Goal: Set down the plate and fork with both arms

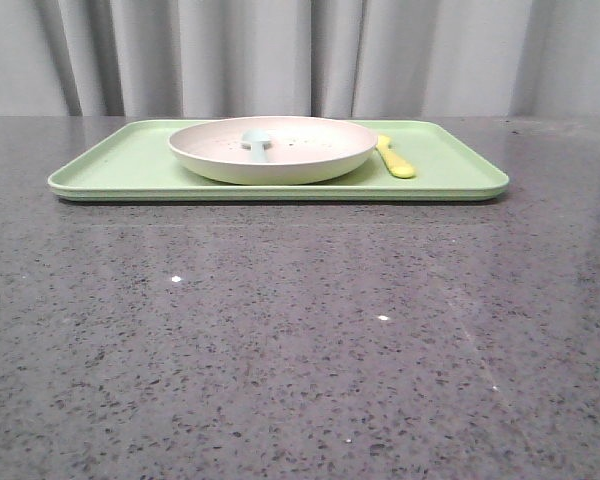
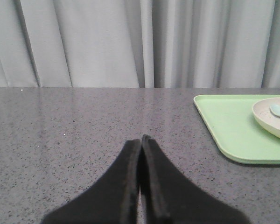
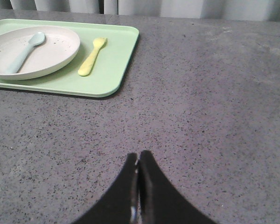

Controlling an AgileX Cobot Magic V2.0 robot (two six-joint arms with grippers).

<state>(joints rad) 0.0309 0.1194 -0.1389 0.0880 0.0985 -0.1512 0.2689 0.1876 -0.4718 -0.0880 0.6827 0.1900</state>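
Nothing is yet grasped; the task appears at its opening step. The wide shallow speckled cream-pink plate (image 1: 273,150) sits on the flat rectangular light-green tray (image 1: 110,170), a pale blue spoon (image 3: 23,52) lying inside it; the small chunky yellow plastic fork (image 3: 92,56) lies on the tray just beside the plate. The left claw (image 2: 141,140) and right claw (image 3: 138,156) are both pressed closed and empty, over the grey speckled table (image 1: 300,340), well apart from the tray. Next, each claw must widen and reach its item.
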